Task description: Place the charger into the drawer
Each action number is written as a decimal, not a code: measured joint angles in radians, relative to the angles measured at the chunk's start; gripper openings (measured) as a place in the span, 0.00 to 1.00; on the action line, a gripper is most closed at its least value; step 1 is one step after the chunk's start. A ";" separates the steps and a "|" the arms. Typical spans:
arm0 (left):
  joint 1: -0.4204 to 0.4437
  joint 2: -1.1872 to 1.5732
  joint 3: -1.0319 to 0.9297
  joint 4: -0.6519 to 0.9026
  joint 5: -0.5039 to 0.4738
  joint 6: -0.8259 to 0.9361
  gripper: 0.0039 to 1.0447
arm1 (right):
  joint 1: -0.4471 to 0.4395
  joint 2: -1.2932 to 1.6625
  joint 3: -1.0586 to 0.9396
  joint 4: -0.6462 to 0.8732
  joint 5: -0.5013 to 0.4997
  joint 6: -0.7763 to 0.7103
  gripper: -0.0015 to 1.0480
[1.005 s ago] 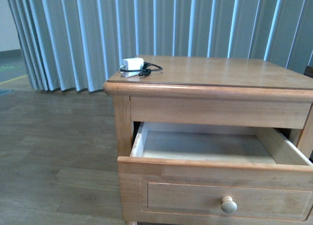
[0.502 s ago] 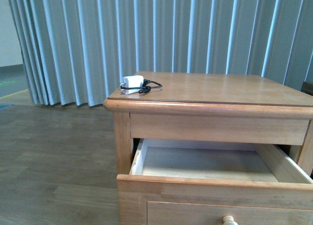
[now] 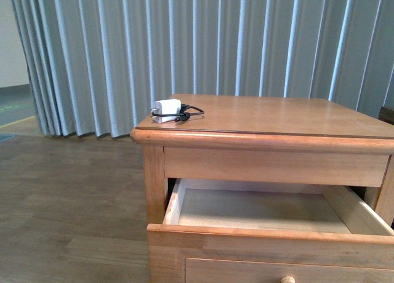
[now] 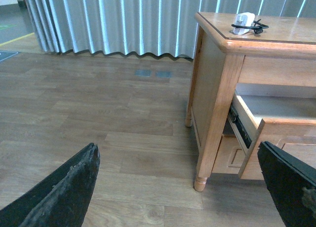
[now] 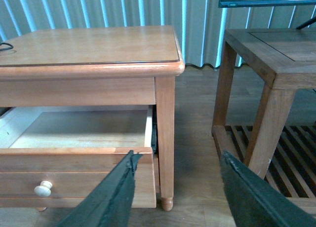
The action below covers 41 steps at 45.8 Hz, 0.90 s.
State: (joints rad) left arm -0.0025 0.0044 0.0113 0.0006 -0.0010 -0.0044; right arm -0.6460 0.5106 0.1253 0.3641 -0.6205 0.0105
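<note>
The charger (image 3: 167, 109) sits on the cabinet (image 3: 283, 115) top, by its left edge near the front corner. The drawer (image 3: 271, 232) is open below. The left gripper (image 4: 177, 147) and right gripper (image 5: 177, 155) have wide, empty jaws. The left one looks nearer.

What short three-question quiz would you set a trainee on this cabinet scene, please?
1. True or false: the charger lies on the cabinet top, with its cable attached.
2. The drawer is: A) shut; B) open, with nothing visible inside; C) open, with a plug inside.
3. Fill in: the fingers of the left gripper and the right gripper are ___ (open or shut).

Key: 1 true; 2 B; 3 open, with nothing held.
</note>
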 joint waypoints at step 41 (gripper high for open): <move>-0.021 0.018 0.000 0.023 -0.074 -0.033 0.94 | 0.332 -0.265 -0.066 -0.177 0.305 -0.010 0.93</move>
State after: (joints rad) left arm -0.0238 0.0227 0.0113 0.0238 -0.0746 -0.0372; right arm -0.3145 0.2455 0.0597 0.1875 -0.3153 0.0006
